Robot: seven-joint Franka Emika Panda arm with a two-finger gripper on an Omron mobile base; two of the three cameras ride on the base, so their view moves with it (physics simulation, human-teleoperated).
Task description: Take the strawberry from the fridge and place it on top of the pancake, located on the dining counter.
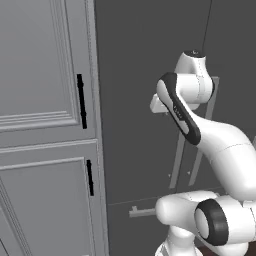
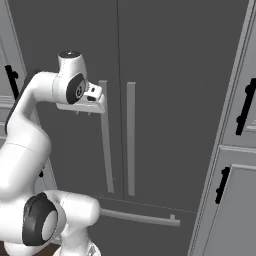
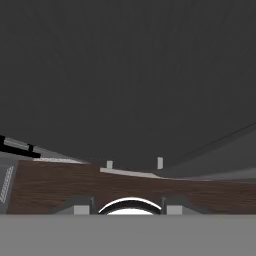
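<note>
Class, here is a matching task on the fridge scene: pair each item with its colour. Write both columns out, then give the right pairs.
Items:
1. fridge
2. door handles
3. cabinet handles
4. robot arm

Colours:
A. white with dark joints
B. black
C. dark grey
D. light grey

Pairs: 1-C, 2-D, 3-B, 4-A

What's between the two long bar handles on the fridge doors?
In the right base view, only the dark seam where the fridge doors meet runs between the left handle and right handle; otherwise bare door.
</note>
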